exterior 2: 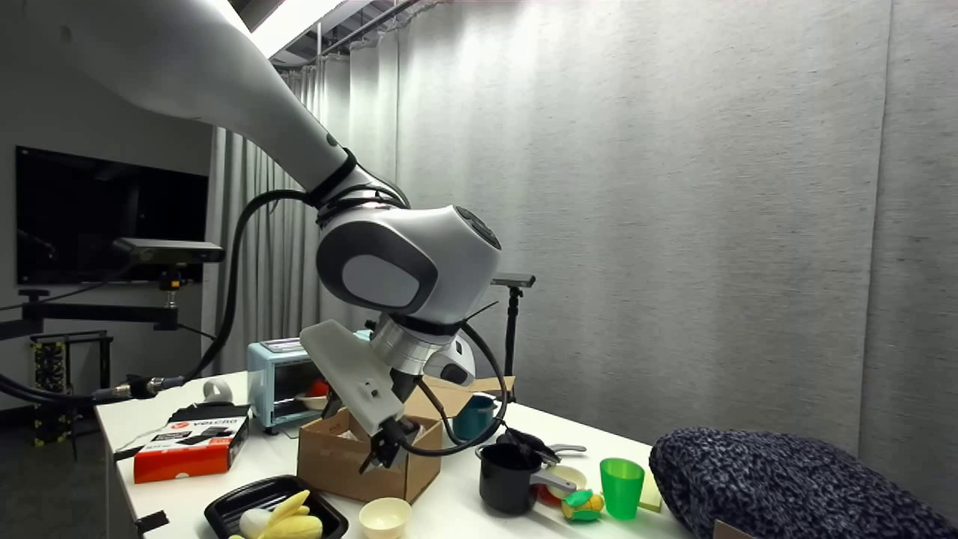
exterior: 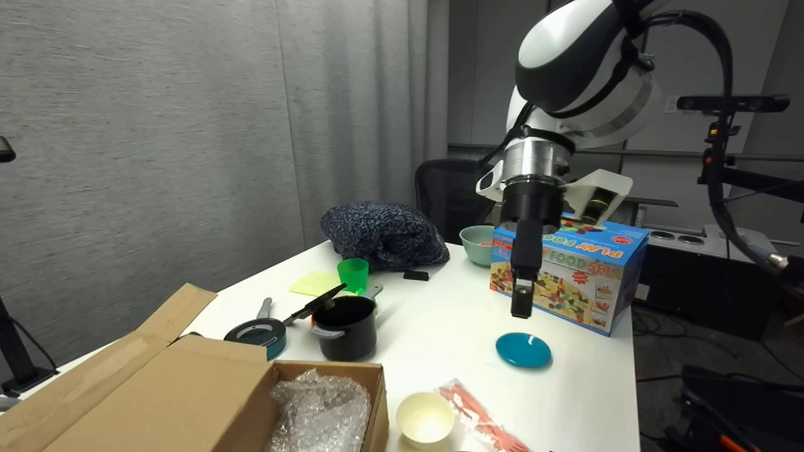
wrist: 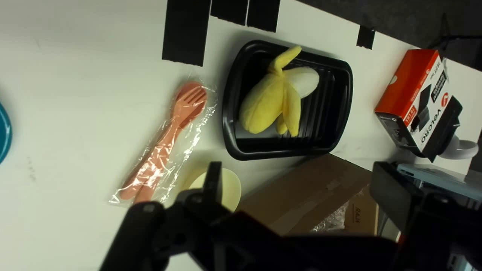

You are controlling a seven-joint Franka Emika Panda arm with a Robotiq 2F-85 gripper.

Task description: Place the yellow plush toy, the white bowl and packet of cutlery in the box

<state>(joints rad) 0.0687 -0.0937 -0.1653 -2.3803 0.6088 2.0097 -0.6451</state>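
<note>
The yellow plush toy (wrist: 261, 105), a peeled banana, lies in a black tray (wrist: 229, 131); it also shows in an exterior view (exterior 2: 293, 525). The white bowl (exterior: 425, 419) stands on the table beside the box (exterior: 163, 395). In the wrist view the bowl (wrist: 231, 190) is partly hidden behind a finger. The packet of cutlery (wrist: 165, 145) lies flat near the bowl. The box, also in the wrist view (wrist: 286, 199), is open with bubble wrap inside. My gripper (wrist: 297, 167) is open and empty, up above the table; in an exterior view it (exterior: 522, 304) hangs nearer the camera than the blue plate.
The blue plate (exterior: 523, 349) lies near a printed toy box (exterior: 565, 276). A black pot (exterior: 345, 329), a pan (exterior: 257, 336) and a green cup (exterior: 353, 274) stand beyond the box. A Velcro box (exterior 2: 191, 449) and a toaster oven (exterior 2: 262, 382) stand at the other end.
</note>
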